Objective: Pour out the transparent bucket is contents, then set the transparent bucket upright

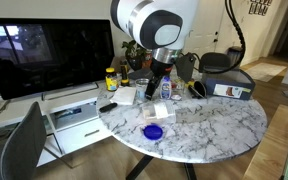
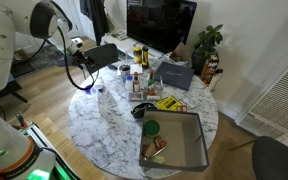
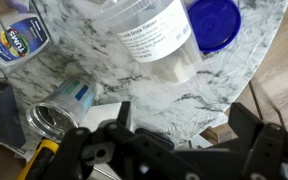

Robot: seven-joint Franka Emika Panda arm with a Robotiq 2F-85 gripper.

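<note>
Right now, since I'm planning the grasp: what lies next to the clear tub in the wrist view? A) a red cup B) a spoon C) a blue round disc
C: the wrist view shows a blue disc beside the clear tub on the marble table.

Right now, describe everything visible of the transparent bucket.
The transparent bucket is a round tub of clear, whitish plastic with a white label on its wall. It sits on the marble table ahead of the open gripper, untouched, beside a blue disc. Its rim is cut off in the wrist view; contents and tilt are unclear.
</note>
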